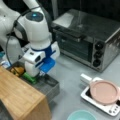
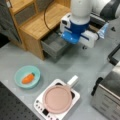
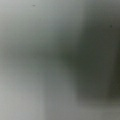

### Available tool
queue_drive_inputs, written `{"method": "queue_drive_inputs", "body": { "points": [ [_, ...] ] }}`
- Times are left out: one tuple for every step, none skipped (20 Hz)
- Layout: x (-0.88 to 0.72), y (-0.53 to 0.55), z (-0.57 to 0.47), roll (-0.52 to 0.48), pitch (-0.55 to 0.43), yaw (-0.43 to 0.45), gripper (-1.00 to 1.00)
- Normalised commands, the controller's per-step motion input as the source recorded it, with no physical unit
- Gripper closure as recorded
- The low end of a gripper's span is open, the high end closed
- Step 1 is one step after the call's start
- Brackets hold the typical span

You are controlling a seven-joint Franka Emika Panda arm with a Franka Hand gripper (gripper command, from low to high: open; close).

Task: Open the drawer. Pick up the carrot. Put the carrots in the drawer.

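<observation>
I see the drawer [image 2: 53, 45] pulled out w/ the gripper [image 1: 41, 73] low over it; can't tell if it's apart or together. Carrot [image 2: 27, 78] sits in the teal bowl [image 2: 18, 75], far off.

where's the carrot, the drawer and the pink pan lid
carrot [image 2: 28, 78], a front view, middle of its orange body, in the teal bowl [image 2: 18, 72]
drawer [image 2: 55, 44], a front view, bare grey floor of the pulled-out tray
pink pan lid [image 2: 57, 99], a front view, centre of the disc
</observation>
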Motion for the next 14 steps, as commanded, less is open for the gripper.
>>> {"method": "queue_drive_inputs", "body": {
  "points": [
    [-0.21,0.25,0.03,0.034,-0.067,-0.105,-1.00],
    [-0.20,0.25,0.04,0.034,-0.070,-0.109,-1.00],
    [-0.20,0.26,0.04,0.042,-0.061,-0.114,-1.00],
    [-0.19,0.27,0.06,0.050,-0.057,-0.120,-1.00],
    [-0.18,0.26,0.06,0.053,-0.058,-0.124,-1.00],
    [-0.17,0.26,0.05,0.055,-0.055,-0.135,-1.00],
    [-0.16,0.25,0.03,0.057,-0.056,-0.141,-1.00],
    [-0.15,0.25,0.01,0.056,-0.064,-0.147,-1.00],
    [-0.14,0.24,-0.03,0.056,-0.066,-0.151,-1.00],
    [-0.14,0.23,-0.04,0.056,-0.068,-0.156,-1.00],
    [-0.13,0.23,-0.05,0.056,-0.070,-0.160,-1.00],
    [-0.12,0.22,-0.07,0.054,-0.076,-0.164,-1.00],
    [-0.12,0.22,-0.09,0.051,-0.084,-0.168,-1.00],
    [-0.11,0.22,-0.10,0.049,-0.085,-0.171,-1.00]
  ]
}}
